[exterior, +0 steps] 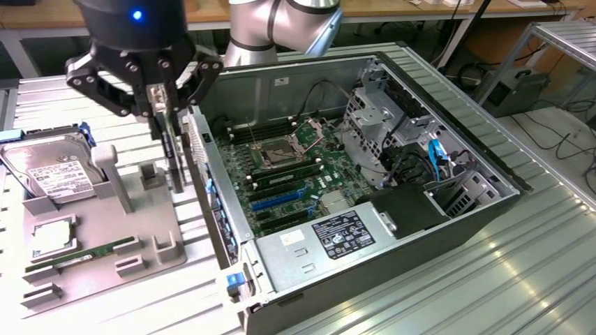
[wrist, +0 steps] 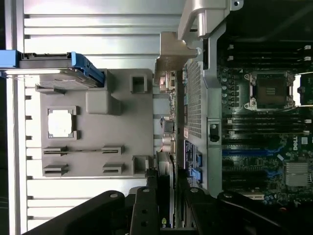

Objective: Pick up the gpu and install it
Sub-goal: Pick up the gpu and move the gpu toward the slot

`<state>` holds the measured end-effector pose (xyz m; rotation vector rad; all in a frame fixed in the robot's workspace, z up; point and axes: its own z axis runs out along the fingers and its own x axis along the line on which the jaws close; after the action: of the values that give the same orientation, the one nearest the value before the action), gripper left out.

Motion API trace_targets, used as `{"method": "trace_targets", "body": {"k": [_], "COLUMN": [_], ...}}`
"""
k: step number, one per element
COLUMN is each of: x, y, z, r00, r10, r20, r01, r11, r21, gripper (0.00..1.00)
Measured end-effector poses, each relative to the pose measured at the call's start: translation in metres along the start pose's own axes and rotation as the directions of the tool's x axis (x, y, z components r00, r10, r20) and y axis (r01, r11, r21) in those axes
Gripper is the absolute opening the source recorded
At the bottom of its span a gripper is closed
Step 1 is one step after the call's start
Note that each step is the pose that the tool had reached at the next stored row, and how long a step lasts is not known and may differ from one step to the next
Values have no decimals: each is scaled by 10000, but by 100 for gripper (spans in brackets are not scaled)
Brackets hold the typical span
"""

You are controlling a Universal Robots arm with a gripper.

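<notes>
A lab: opened computer case (exterior: 279, 87) on aluminium workbench (exterior: 521, 279), desks (exterior: 419, 10) behind.

Bright, even light glares off the ribbed table (exterior: 521, 279), shadowing the case (exterior: 391, 286) interior.

A ribbed metal table (exterior: 521, 279) lies in front, a wooden bench (exterior: 47, 15) behind, and black cables (exterior: 563, 139) on the floor at the exterior view's right.

Black gpu (exterior: 175, 164), grey tray (exterior: 105, 213)
</notes>
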<state>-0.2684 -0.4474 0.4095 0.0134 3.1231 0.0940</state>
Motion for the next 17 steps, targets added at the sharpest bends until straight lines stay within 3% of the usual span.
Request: {"method": "trace_targets", "body": {"k": [4, 7, 12, 17], "x": [-184, -371, -633, -862], "y": [-35, -49, -51, -50], "z": [-180, -250, -247, -222], "r00": [10000, 10000, 10000, 10000], "r10": [2, 4, 6, 5], "r20": [-28, -66, -68, -73], "r01": [-2, -5, -7, -6], "r11": [10000, 10000, 9999, 9999], "r21": [-27, -55, -133, -137], "gripper": [26, 26, 26, 26]}}
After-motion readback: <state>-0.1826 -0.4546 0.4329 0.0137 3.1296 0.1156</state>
